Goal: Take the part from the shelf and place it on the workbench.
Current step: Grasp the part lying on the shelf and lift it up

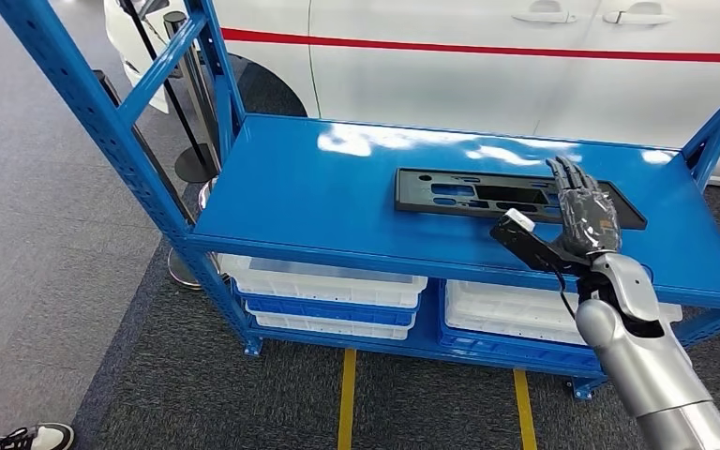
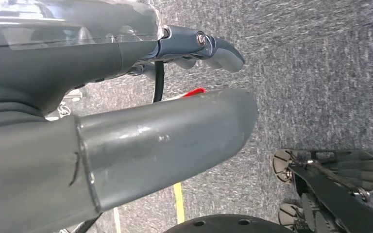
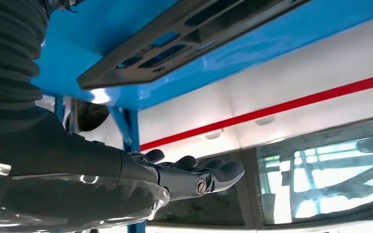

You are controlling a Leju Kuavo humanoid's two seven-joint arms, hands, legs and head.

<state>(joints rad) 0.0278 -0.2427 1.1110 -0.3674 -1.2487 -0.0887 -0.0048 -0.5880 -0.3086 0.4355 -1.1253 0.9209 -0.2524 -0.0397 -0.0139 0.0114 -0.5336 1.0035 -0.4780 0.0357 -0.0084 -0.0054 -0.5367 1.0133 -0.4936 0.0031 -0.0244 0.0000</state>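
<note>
A flat black part (image 1: 487, 195) with several cut-outs lies on the blue shelf top (image 1: 319, 187), toward its right side. My right hand (image 1: 581, 214) hovers over the part's right end with its fingers stretched out and nothing in them. In the right wrist view the part (image 3: 175, 43) sits on the blue surface, and a gap separates it from my right hand (image 3: 184, 177). My left hand (image 2: 165, 126) hangs over grey carpet with thumb and fingers extended, holding nothing.
A white car (image 1: 487, 66) with a red stripe stands right behind the shelf. White bins (image 1: 323, 281) fill the lower level. Blue uprights (image 1: 103, 112) frame the shelf's left side. A person's shoe (image 1: 33, 438) is at the lower left; yellow floor lines (image 1: 347, 398) run under the shelf.
</note>
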